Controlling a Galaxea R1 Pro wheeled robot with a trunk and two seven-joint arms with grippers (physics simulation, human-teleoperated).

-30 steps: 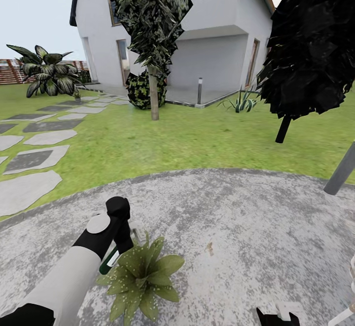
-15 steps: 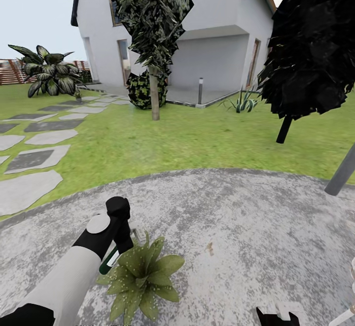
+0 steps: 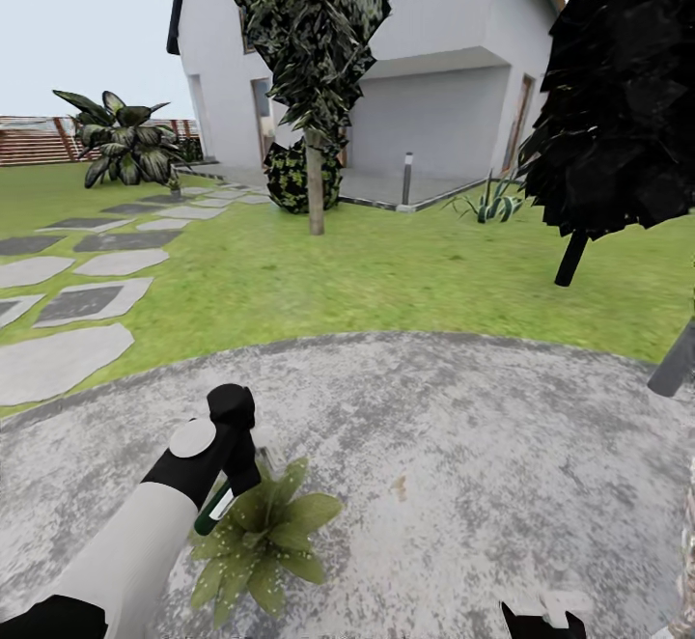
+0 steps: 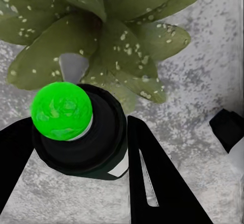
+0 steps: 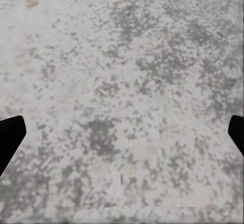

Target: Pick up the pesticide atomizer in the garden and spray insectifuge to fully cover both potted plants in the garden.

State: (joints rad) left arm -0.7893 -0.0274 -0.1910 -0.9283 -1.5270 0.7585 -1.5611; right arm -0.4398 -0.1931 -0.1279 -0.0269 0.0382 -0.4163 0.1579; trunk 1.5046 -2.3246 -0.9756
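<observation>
My left gripper (image 3: 232, 496) hangs low over the grey paved circle, shut on the pesticide atomizer (image 3: 207, 517), a slim dark bottle that slants down beside the arm. Seen along the left wrist, the atomizer (image 4: 96, 142) has a bright green dot on top and sits between the two black fingers (image 4: 152, 183). Just beyond it lies one potted plant (image 3: 259, 541), a low green rosette; its leaves (image 4: 107, 36) are flecked with pale specks. My right gripper (image 3: 541, 620) is at the bottom edge of the head view; the right wrist view has its gripper (image 5: 122, 132) open over bare paving.
A grey post (image 3: 676, 364) leans in at the right edge of the paving (image 3: 463, 446). Lawn lies beyond, with a thin tree trunk (image 3: 316, 190), a dark tree (image 3: 618, 89), stepping stones (image 3: 58, 364) on the left and a white house (image 3: 434, 108) behind.
The head camera has turned a little left, so the whole scene has slid right. The plant sits slightly farther left in view. The left arm still holds the atomizer.
</observation>
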